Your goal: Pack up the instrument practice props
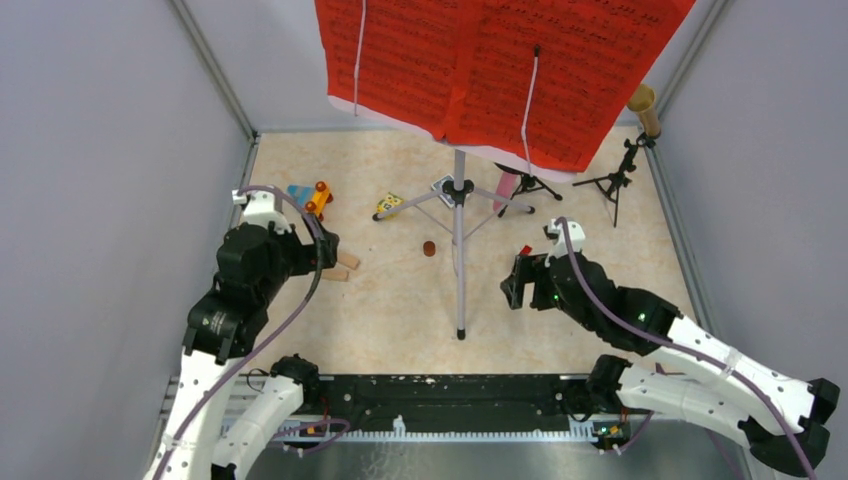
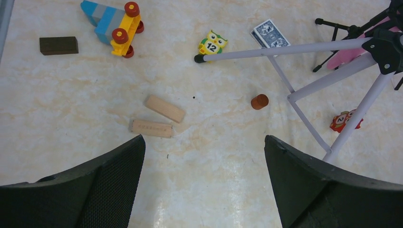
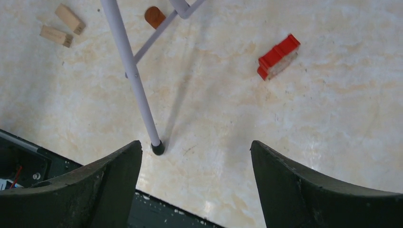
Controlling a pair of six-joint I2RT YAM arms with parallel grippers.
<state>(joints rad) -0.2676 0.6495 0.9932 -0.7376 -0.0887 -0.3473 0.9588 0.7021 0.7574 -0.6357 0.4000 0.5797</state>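
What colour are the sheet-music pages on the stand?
The sheet-music pages are red, printed with black notes. The top external view shows them best.

12 on owl toy (image 2: 212, 43), 2 on small red toy (image 2: 345, 121)

White arm links (image 1: 720, 365), black joints (image 1: 245, 265) (tiny green lights (image 1: 641, 318)), lilac cables (image 1: 578, 262)

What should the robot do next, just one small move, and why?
Probably ease the right claw toward the stand leg close beside it. That claw is open and empty, and the stand, red pages on it, is not yet packed.
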